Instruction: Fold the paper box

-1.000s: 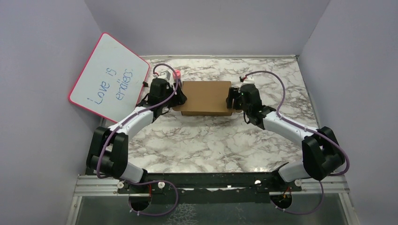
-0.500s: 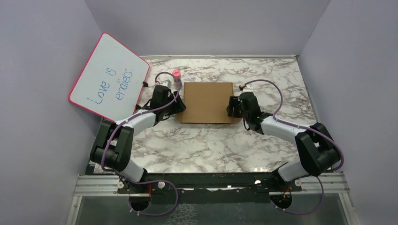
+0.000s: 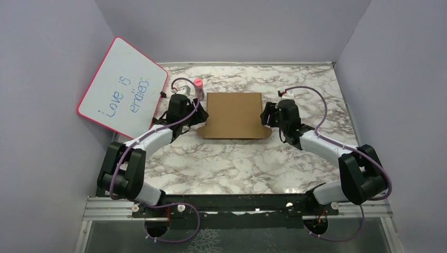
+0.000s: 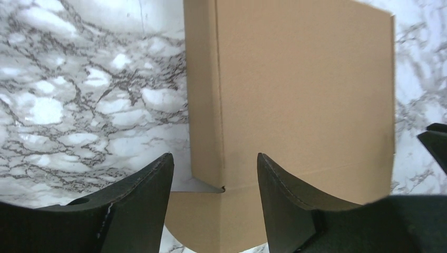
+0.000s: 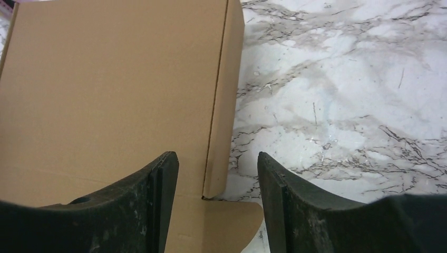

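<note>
Paper box point(image 3: 234, 115) has part-open, empty jaws at its 9 and 3 o'clock; we should close both evenly.

A pink-framed whiteboard point(image 3: 122, 87) leans at the marble table's point(image 3: 237, 158) left edge.

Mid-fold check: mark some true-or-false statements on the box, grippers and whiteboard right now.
1. The paper box lies flat on the table, with the left gripper and right gripper at its two sides. True.
2. The left gripper is shut on the box. False: its jaws stand apart over the box's side edge.
3. The whiteboard lies on the box. False: it leans at the left wall.
4. A rounded tab sticks out at the box's near right corner. True.
</note>
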Controlling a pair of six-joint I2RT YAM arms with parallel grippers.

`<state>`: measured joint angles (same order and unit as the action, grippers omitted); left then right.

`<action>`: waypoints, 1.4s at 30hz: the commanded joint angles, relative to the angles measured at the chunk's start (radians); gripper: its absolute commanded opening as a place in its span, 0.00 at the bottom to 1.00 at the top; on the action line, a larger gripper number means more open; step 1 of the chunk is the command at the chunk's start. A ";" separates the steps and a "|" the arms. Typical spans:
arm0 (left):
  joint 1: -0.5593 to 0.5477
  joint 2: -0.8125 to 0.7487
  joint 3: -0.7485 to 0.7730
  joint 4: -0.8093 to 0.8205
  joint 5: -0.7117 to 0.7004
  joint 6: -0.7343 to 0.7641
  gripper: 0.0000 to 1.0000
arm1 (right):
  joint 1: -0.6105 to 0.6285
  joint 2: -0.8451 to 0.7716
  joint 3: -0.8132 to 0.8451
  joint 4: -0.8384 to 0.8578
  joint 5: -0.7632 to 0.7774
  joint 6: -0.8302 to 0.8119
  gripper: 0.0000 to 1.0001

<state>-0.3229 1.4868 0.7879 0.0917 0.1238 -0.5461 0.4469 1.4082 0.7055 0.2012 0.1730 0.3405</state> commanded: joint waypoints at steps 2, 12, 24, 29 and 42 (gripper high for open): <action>-0.004 -0.033 -0.019 0.091 0.002 -0.032 0.60 | -0.017 0.014 0.001 0.036 -0.053 0.012 0.60; -0.004 0.077 -0.059 0.171 0.038 -0.049 0.48 | -0.019 0.078 -0.074 0.089 -0.102 0.055 0.50; -0.041 -0.010 -0.187 0.192 0.064 -0.071 0.38 | -0.017 -0.027 -0.176 0.048 -0.247 0.096 0.38; -0.041 -0.151 -0.195 0.108 -0.036 -0.075 0.41 | -0.017 -0.161 -0.175 -0.027 -0.251 0.066 0.49; 0.016 -0.472 -0.038 -0.234 -0.169 0.051 0.96 | 0.058 -0.272 -0.037 -0.135 -0.339 -0.178 0.68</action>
<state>-0.3439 1.0710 0.6704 -0.0006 -0.0139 -0.5716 0.4492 1.1294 0.6239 0.0998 -0.1108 0.2672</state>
